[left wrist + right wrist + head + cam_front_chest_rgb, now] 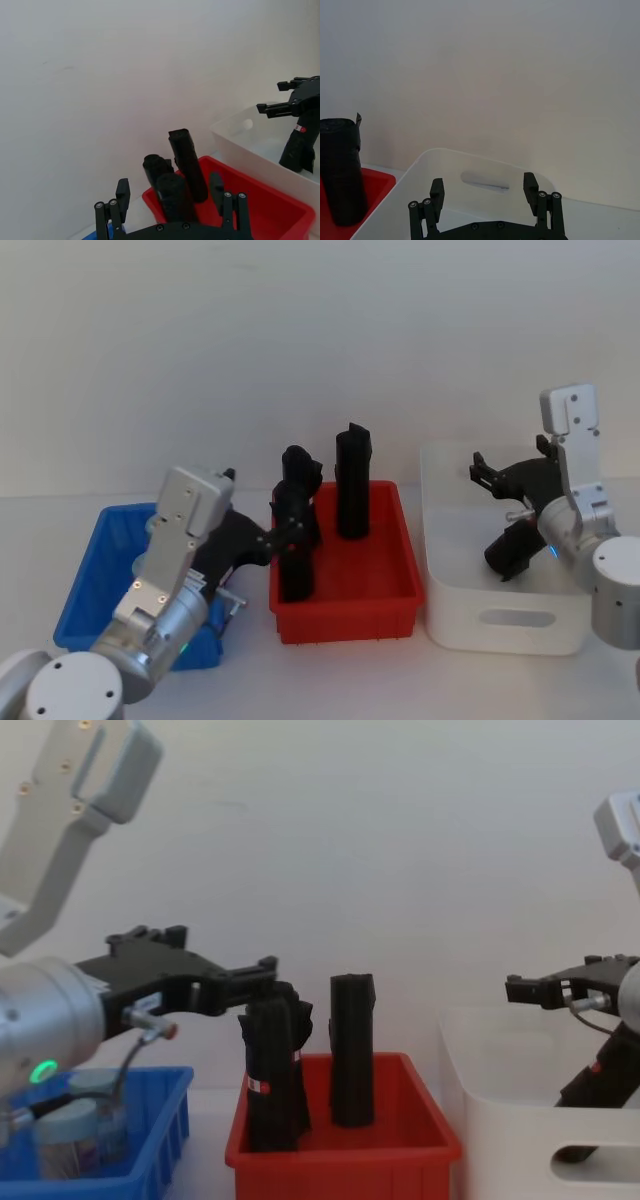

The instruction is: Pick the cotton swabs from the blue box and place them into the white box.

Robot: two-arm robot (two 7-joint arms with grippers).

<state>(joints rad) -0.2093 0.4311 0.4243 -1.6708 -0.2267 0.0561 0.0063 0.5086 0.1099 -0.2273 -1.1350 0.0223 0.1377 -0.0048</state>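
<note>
Blue plastic is filling the lower left of the head view, where the blue box (88,575) is sitting. In the chest view's lower left corner the cotton swabs (72,1135) are standing inside it, grey-blue lids up. The left gripper (280,532) is hovering at centre-left of the head view, between the blue box and the red bin (345,620). Its fingers are spread and grasping nothing, with the tips near the black cylinders (352,480) standing in that bin. At the right, the right gripper (483,472) is hanging over the white box (455,612), its fingers likewise spread and empty. A dark object (512,550) is leaning inside the white box, possibly another black cylinder, though the arm is partly covering it.
</note>
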